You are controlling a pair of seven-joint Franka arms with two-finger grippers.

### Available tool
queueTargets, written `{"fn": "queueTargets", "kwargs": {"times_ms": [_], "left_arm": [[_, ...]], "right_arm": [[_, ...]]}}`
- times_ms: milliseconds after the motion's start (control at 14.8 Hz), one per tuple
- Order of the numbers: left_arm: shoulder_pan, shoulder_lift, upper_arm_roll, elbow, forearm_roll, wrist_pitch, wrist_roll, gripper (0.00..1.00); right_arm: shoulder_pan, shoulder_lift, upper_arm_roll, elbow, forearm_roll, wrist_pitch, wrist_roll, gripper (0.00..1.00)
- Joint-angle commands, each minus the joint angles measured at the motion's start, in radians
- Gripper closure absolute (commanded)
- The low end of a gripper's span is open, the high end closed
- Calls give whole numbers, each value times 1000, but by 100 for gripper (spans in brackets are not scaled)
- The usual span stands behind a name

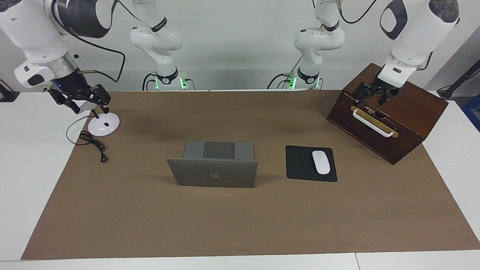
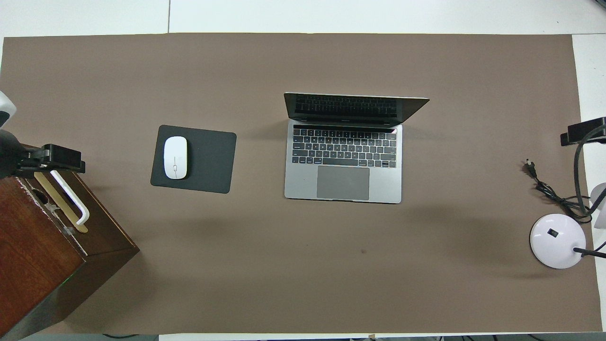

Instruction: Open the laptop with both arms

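The left fingers [image 1: 384, 99] are spread wide and empty over the wooden box [image 1: 408, 112]; the right fingers [image 1: 77, 107] hang apart, empty too, above the desk lamp's base [image 1: 104, 124]. The laptop [image 1: 213, 173] stands open mid-mat, just beside the mouse pad [image 1: 300, 165], logo side turned away from the robots.

From overhead, its long axis runs from one arm's end of the desk [image 2: 331, 14] to the other, keyboard toward the robots, screen foreshortened and dark. Bare mat [image 2: 284, 265] surrounds it. The frame edge cuts both arms.
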Motion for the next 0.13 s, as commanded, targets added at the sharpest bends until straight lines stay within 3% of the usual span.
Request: {"fn": "queueTargets", "kwargs": {"times_ms": [0, 67], "left_arm": [[-1, 4, -2, 19, 25, -25, 11, 0], [-1, 4, -2, 19, 25, -23, 11, 0]], "right_arm": [[-10, -12, 7, -8, 3, -7, 19, 0], [-10, -12, 7, -8, 3, -7, 19, 0]]}}
